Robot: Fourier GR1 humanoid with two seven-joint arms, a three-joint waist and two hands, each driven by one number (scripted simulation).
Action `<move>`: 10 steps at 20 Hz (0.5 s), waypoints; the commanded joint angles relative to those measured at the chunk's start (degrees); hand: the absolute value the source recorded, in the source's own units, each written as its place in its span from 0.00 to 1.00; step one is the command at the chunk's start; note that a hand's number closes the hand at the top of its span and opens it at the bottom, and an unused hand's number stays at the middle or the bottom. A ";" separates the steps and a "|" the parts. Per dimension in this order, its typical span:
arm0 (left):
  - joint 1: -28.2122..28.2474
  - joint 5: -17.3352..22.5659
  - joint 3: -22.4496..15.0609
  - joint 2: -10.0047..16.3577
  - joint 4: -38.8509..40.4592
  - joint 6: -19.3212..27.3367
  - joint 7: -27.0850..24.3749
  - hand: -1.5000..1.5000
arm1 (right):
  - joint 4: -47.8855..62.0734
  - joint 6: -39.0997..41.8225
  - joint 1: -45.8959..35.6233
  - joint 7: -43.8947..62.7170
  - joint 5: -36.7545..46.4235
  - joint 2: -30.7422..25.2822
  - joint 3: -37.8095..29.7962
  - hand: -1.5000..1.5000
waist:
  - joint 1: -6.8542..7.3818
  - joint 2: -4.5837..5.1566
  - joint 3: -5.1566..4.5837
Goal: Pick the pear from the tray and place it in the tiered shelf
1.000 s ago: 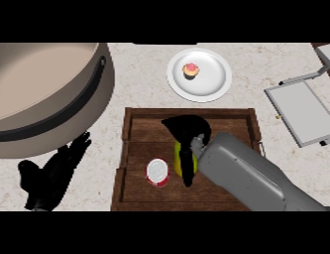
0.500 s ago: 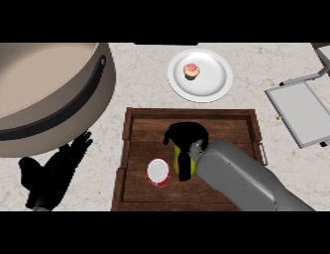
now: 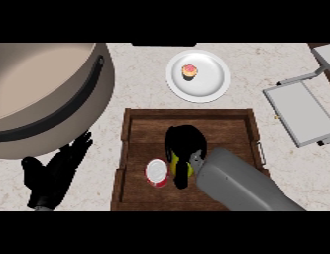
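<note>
The step in hand is the grasp. The right hand [image 3: 184, 144] sits low over the middle of the wooden tray [image 3: 233, 119] in the lower centre of the frame. Its fingers are curled down over the pear [image 3: 175, 166], of which only a yellow-green sliver shows beneath the palm. The pear is inside the tray, just beside a small red-and-white round container [image 3: 156, 172]; whether it has left the tray floor cannot be told. Next, I judge, comes a lift clear of the tray wall and a carry toward the upper right, to the tiered shelf [image 3: 306, 111]. Compared with a second ago, the fingers, then stretched toward the tray's far side, have folded in and the hand looks rounder. The left hand [image 3: 50, 173] rests open at the lower left, unmoved.
</note>
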 commanded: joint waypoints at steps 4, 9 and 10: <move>-8.48 1.44 10.54 3.05 -0.03 2.70 -0.29 0.50 | -5.30 -15.89 8.16 4.43 11.27 -1.32 3.73 1.00 | -2.27 -0.19 0.98; -8.62 2.02 10.79 3.10 -0.57 2.96 -0.20 0.50 | -10.99 -22.16 10.28 6.44 14.81 -1.66 2.42 1.00 | -1.95 -0.11 0.96; -7.68 0.03 8.82 1.92 -1.31 4.68 -1.08 0.50 | -12.82 -24.81 14.16 7.59 17.21 -1.47 5.36 1.00 | -2.40 -0.34 0.98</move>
